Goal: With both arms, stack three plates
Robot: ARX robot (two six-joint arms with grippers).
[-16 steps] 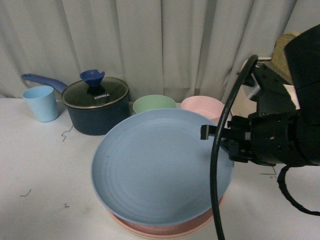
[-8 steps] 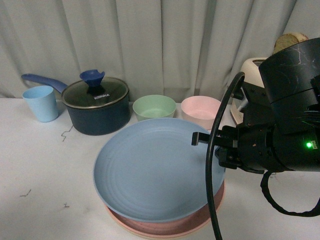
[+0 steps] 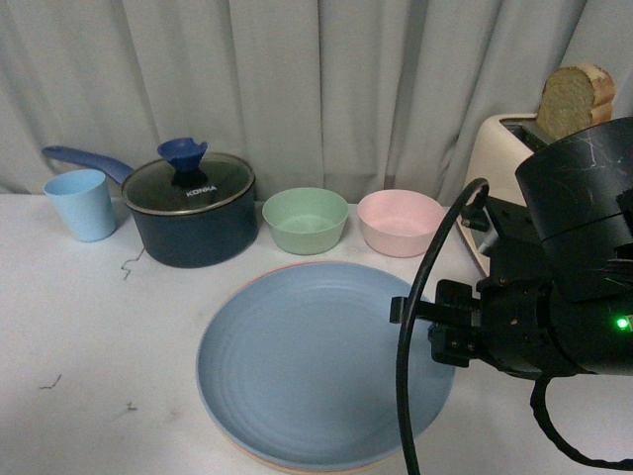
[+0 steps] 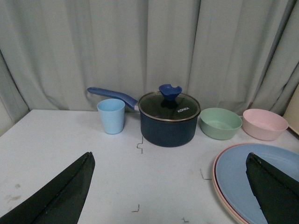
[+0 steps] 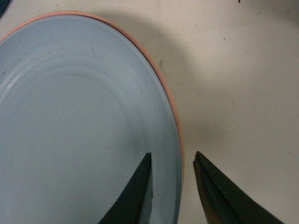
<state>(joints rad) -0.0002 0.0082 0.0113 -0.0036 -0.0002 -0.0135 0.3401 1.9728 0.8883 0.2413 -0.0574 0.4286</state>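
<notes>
The right gripper is straddling the right rim of the light blue plate, one finger over the plate's floor and the other outside the rim; whether the pads are pinching or have just let go I cannot tell, since the gap is looking narrow with the rim between. The left gripper is hanging wide, its fingers far apart and holding nothing, off toward the bench's left side.

The blue plate is lying level near the front edge of the bench, on top of the pink plate, whose rim is peeking out around it. No beige plate is showing, so it may be sitting hidden in the stack.

This is looking like the placing step ending. Next the right arm needs to spread its fingers and lift clear without dragging the rim.

The saucepan lid is reading "KONKA".
</notes>
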